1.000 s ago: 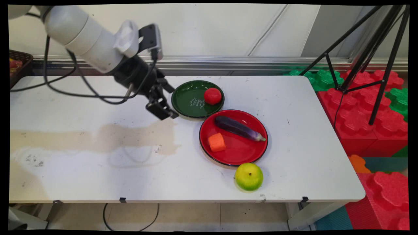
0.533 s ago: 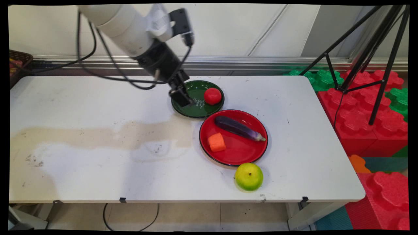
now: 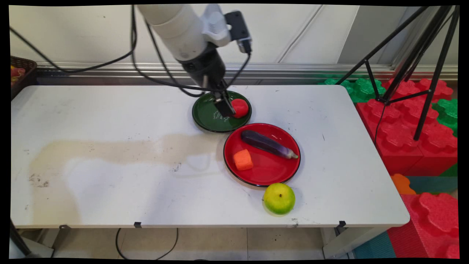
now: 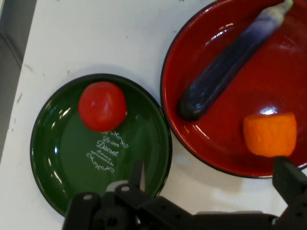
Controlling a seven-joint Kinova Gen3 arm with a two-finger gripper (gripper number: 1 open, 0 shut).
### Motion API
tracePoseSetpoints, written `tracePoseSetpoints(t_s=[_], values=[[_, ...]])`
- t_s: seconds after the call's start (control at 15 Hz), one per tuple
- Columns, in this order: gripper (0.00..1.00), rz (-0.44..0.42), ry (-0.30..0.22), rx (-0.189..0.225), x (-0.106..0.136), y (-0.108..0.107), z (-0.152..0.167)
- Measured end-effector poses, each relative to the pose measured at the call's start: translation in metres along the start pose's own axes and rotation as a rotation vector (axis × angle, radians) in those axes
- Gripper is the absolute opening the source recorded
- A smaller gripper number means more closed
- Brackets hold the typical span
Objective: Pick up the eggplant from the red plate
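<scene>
Main view, gripper moved right over green plate, beside tomato, fingers spread wide

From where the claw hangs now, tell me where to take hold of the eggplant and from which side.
Grip the eggplant across its thick dark middle, coming straight down. It lies flat and slantwise on the red plate, apart from the orange piece, so both long sides look free. The pale stem end tapers and would probably slip.
</scene>
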Motion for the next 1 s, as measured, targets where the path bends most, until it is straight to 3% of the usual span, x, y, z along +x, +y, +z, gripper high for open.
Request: tracePoseSetpoints(t_s=[0.53, 1.0], values=[[1.0, 0.062, -0.079, -0.003, 0.046, 0.004, 0.046], [1.0, 0.157, -0.154, -0.071, 0.078, 0.013, 0.114]])
